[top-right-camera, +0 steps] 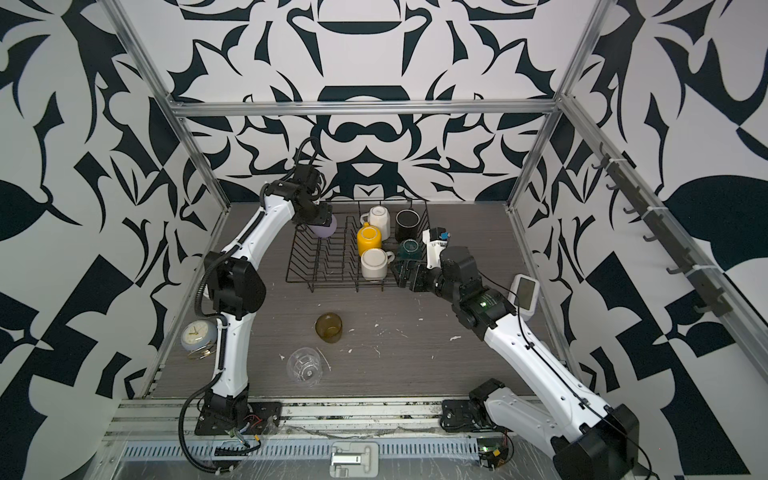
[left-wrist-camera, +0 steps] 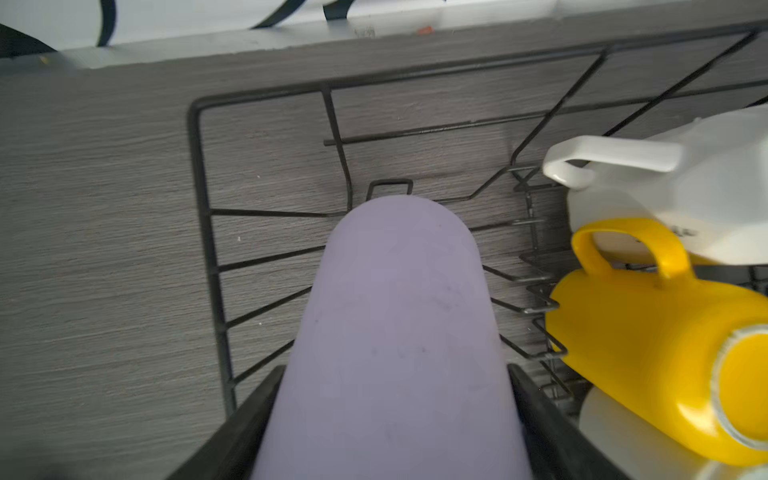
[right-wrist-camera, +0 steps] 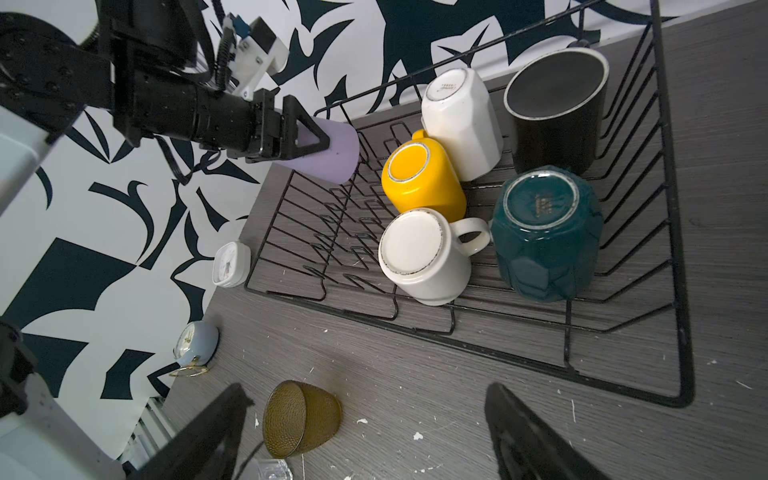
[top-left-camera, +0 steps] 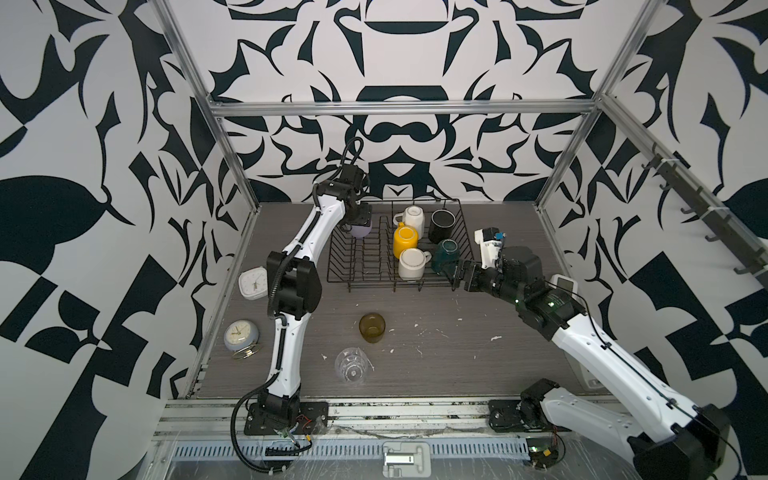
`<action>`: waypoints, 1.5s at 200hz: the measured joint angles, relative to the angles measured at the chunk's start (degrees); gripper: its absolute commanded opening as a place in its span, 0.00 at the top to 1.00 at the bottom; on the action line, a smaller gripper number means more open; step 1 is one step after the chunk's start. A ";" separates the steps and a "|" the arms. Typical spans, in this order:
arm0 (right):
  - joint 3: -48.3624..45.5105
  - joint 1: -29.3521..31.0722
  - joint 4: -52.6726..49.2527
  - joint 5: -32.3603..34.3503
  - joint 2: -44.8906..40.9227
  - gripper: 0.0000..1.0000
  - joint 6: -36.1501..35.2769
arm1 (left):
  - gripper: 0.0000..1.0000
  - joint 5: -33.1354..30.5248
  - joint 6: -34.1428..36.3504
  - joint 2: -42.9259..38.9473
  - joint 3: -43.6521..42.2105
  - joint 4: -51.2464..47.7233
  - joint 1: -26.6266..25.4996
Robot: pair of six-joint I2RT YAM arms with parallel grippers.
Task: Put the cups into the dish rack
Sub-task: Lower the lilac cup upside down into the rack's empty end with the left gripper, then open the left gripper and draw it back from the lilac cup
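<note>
Lilac tumbler [right-wrist-camera: 337,161] mouth behind end effector [right-wrist-camera: 322,135]

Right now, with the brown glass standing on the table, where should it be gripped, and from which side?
Probably across its wall just under the rim, coming from the right, where the open right gripper is free. The brown glass stands mouth up, no handle, narrowing downward.

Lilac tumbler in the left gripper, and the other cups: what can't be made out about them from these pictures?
- Lilac tumbler: its gripped end is cut off by the left wrist view's bottom edge, and the left gripper covers it in both top views.
- Clear glass: mostly cut off by the right wrist view's bottom edge.
- Teal mug and black mug: upside down, so their insides are hidden.
- Teal mug's base print: too small to read.
</note>
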 measured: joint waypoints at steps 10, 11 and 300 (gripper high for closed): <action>0.00 0.00 -0.02 0.00 0.00 0.08 -0.15 | 1.00 -0.02 0.04 0.94 0.48 -0.07 -0.02; 0.00 0.00 -0.02 0.00 0.00 0.08 -0.15 | 1.00 -0.02 0.04 1.07 0.52 -0.07 -0.04; -0.74 0.00 -2.93 1.33 1.11 0.11 -1.55 | 0.01 -2.95 1.33 -19.63 -20.98 13.68 -0.20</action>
